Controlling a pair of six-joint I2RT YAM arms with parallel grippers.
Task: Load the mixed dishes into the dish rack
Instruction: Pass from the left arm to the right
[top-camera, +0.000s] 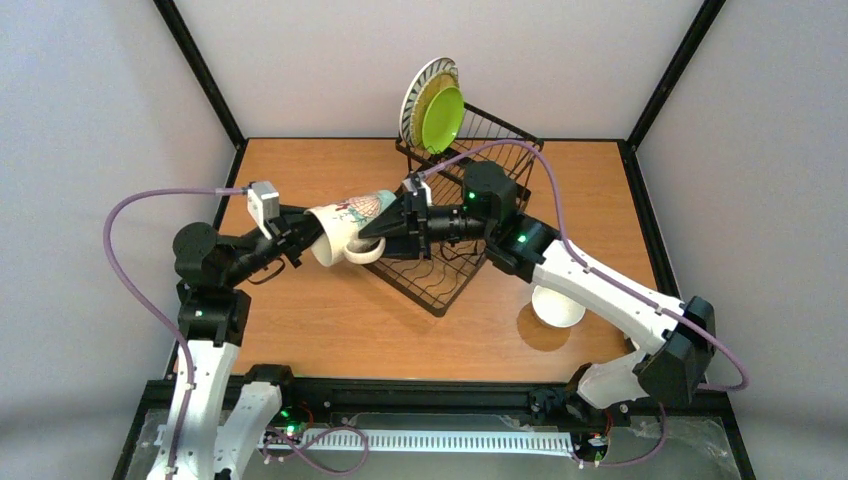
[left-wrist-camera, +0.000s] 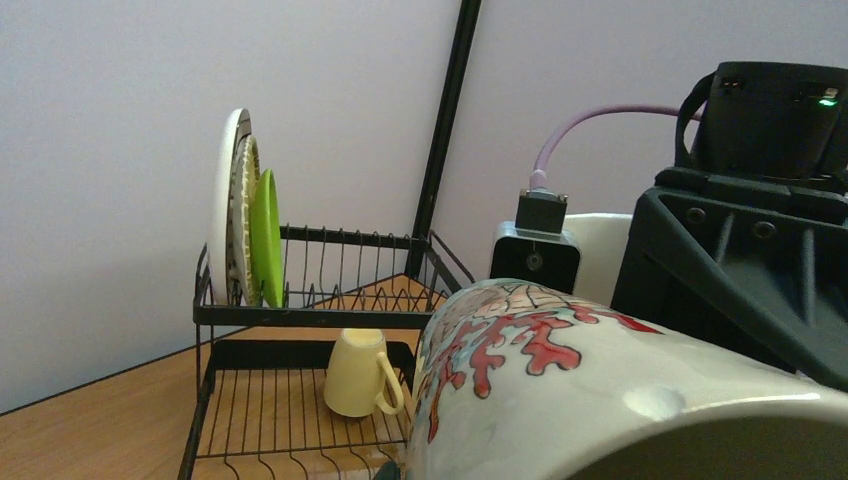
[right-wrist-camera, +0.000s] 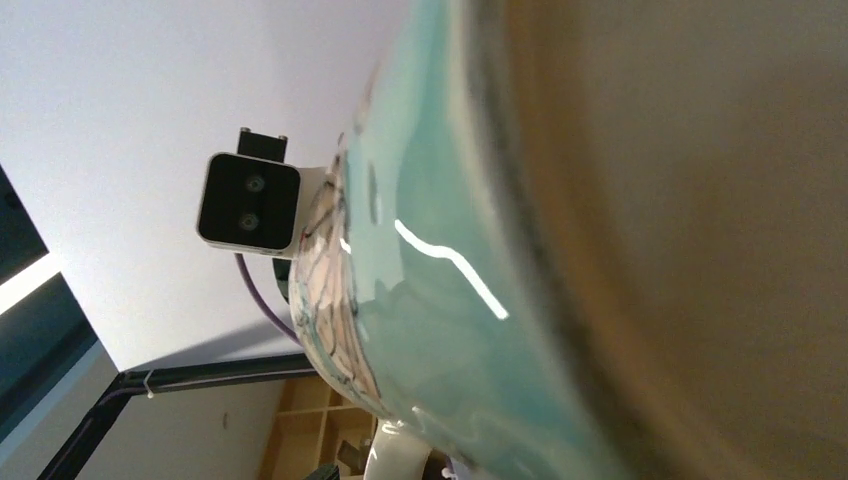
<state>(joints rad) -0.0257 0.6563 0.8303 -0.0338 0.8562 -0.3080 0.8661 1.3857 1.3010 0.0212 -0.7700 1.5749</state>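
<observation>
Currently the patterned mug (top-camera: 345, 226) hangs in the air at the 9 o'clock side of the dish rack (top-camera: 443, 290), lying on its side with its mouth towards the left arm. The left gripper (top-camera: 302, 238) is pinched onto its rim and carries it. The right gripper (top-camera: 392, 226) has its jaws spread full wide about the mug's teal base end; whether they touch the glaze cannot be told. Judged a hand-over. Risks: should the left let go before the right has closed, the mug falls onto the rack wires or the table (top-camera: 330, 330). The glossy curved wall offers poor purchase and may twist out. The handle, pointing to 6 o'clock, may foul a finger. At the rack's 12 o'clock end the striped plate (top-camera: 418, 90), bamboo plate (left-wrist-camera: 243, 220) and lime-green plate (top-camera: 443, 118) stand on edge, and a pale yellow mug (left-wrist-camera: 358, 372) sits mouth down on the tray. A white bowl (top-camera: 557, 308) lies at 4 o'clock. Writing: none legible; the mug bears only red branching drawings, with no brand seen.
</observation>
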